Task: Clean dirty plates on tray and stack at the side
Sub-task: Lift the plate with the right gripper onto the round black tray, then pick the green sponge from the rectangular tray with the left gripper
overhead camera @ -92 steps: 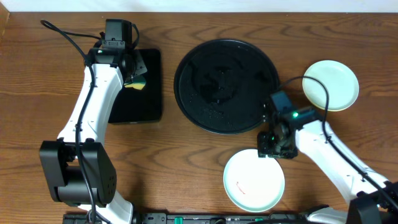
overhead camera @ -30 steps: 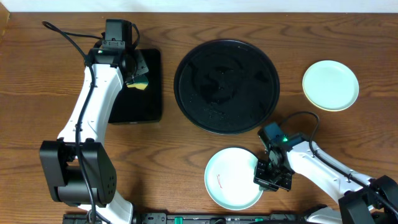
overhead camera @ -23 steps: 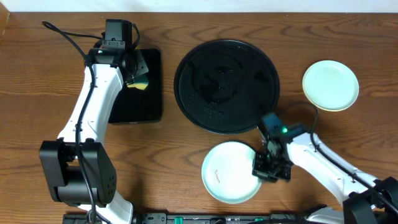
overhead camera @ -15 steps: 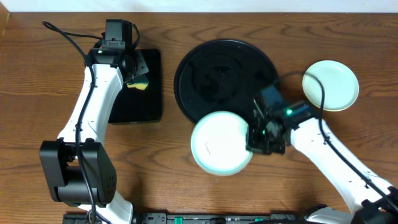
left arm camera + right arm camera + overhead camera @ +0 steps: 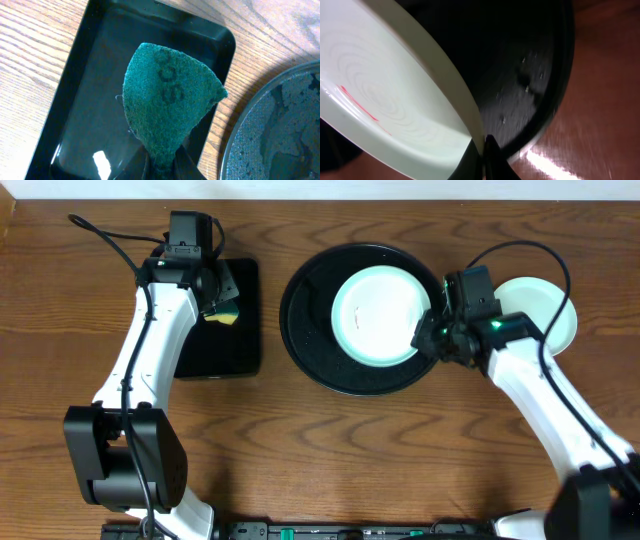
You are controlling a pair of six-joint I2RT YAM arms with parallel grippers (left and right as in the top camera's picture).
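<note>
A pale mint plate [image 5: 378, 315] hangs tilted over the round black tray [image 5: 310, 350], with my right gripper [image 5: 427, 336] shut on its right rim. In the right wrist view the plate [image 5: 395, 115] shows a thin red smear [image 5: 356, 103], and the fingers pinch its edge at the gripper [image 5: 482, 150] above the tray [image 5: 520, 75]. A second pale plate [image 5: 545, 315] lies on the table to the right of the tray, partly hidden by the right arm. My left gripper [image 5: 219, 304] is shut on a green sponge [image 5: 167, 100] above the rectangular tray.
The smaller rectangular black tray [image 5: 215, 350] lies left of the round one, and its wet floor [image 5: 75, 125] shows under the sponge. The round tray's speckled wet rim [image 5: 275, 130] sits close to its right. Bare wooden table [image 5: 330, 460] spans the front.
My right gripper has carried the smeared plate from the table's front up and back over the round tray. The left arm and sponge have not moved.
</note>
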